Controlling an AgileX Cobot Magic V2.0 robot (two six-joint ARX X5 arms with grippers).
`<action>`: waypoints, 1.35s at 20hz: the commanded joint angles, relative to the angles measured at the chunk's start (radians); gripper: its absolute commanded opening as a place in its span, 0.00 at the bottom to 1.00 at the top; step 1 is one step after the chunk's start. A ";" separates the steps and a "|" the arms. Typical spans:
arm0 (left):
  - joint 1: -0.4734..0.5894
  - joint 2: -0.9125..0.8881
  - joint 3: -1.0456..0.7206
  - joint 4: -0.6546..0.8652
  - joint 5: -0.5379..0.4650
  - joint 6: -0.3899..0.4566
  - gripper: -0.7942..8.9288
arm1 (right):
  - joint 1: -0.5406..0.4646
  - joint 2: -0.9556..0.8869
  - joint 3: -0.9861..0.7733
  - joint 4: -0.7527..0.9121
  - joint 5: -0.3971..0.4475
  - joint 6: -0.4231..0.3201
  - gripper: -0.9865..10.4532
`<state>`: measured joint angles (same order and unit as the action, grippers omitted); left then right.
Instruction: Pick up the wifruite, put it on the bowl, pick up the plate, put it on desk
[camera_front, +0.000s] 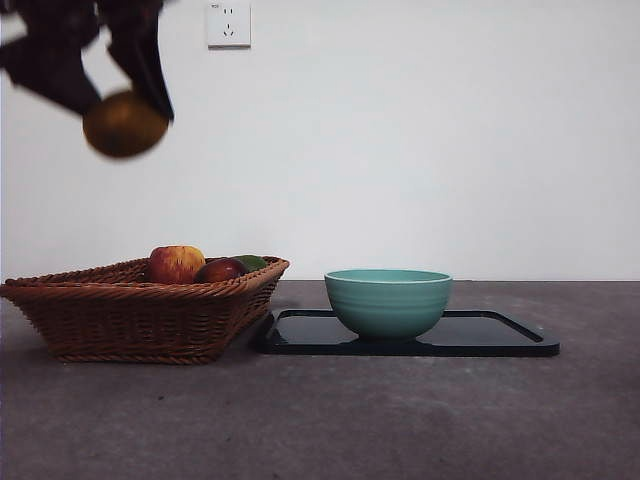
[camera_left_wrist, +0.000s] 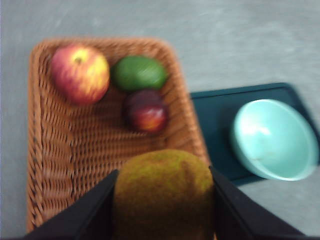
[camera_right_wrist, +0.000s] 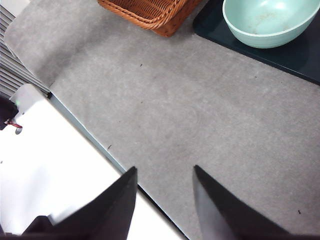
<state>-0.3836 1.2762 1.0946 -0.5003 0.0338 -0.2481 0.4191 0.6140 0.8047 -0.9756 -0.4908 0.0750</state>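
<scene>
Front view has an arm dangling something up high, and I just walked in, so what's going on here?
The left gripper is shut on the wifruite, holding it in the air above the wicker basket. An apple, a dark red fruit and a green fruit lie in the basket. The bowl stands empty on a dark tray beside the basket, on the desk. The right gripper waits open over bare desk.

Left claw (camera_left_wrist: 162, 200) and right claw (camera_right_wrist: 162, 200): each with two flat, matte black, tapering jaws.
</scene>
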 joint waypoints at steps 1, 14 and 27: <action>-0.003 0.045 -0.061 0.087 -0.022 -0.029 0.21 | 0.007 0.003 0.010 0.010 0.002 -0.006 0.24; -0.003 0.403 -0.081 0.262 -0.053 0.027 0.21 | 0.007 0.004 0.010 0.010 0.002 -0.003 0.24; -0.005 0.311 -0.074 0.237 -0.053 0.027 0.50 | 0.007 0.004 0.010 0.010 0.024 0.015 0.24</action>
<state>-0.3836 1.5715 1.0046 -0.2726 -0.0200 -0.2276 0.4191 0.6140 0.8047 -0.9752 -0.4683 0.0830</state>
